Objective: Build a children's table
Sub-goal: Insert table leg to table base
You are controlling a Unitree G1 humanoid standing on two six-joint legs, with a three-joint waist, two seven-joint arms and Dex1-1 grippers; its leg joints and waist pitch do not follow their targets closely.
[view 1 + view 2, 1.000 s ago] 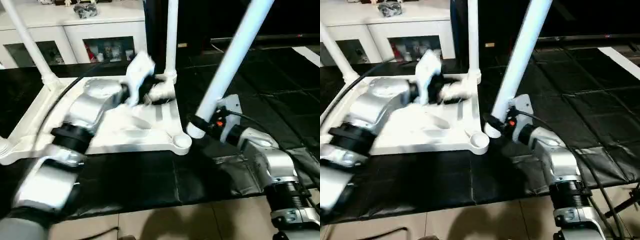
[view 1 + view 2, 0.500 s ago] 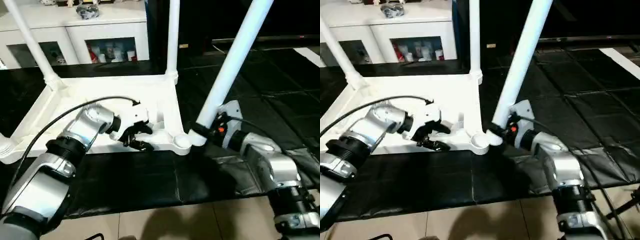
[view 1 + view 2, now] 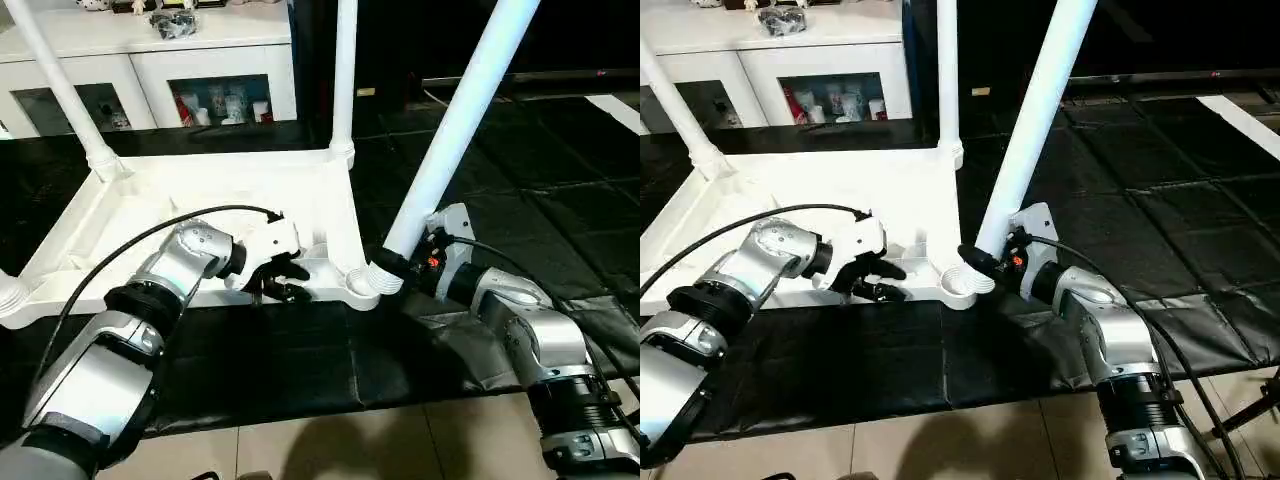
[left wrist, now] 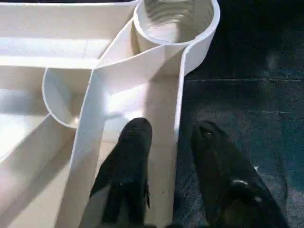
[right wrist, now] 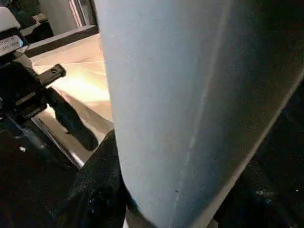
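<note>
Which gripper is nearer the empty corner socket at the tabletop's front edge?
Right. The right gripper holds the leg with its foot right beside the corner socket. The left gripper straddles the tabletop's front rim, farther along that edge.

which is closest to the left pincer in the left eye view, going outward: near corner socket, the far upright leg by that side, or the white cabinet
From the left pincer:
1. Near corner socket, just beside it on the tabletop's near edge, toward the robot's right.
2. Far upright leg, standing at the tabletop's far corner.
3. White cabinet, behind the table, farthest back.
</note>
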